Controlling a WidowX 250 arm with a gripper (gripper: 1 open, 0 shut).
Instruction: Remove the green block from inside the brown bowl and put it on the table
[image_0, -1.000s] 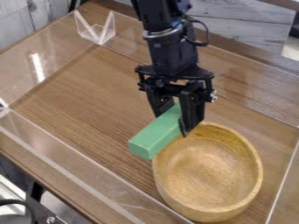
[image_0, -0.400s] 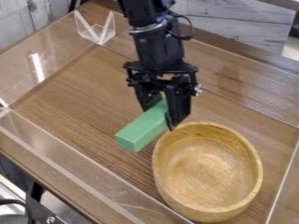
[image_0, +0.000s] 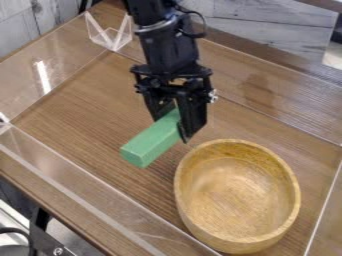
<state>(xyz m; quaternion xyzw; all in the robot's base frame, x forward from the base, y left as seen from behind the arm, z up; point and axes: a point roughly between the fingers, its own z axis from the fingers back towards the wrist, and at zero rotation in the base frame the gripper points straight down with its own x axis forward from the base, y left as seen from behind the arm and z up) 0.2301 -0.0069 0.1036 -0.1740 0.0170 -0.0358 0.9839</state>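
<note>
Camera view: brown wood-grain counter (image_0: 80, 130) beneath everything, low clear walls along edges. Black robot arm (image_0: 163, 45) reaching in from far side. Brown bowl (image_0: 238, 195) near right, interior bare. Hand (image_0: 174, 118) closed on green block (image_0: 152, 142). Block tilted, left of bowl, outside rim; contact with counter can't be told.

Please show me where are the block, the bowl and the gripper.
Block (image_0: 152, 144): camera view, on its green upper face.
Bowl (image_0: 238, 197): camera view, on its bare inside.
Gripper (image_0: 171, 112): camera view, between its fingertips, at the block's upper end.
</note>
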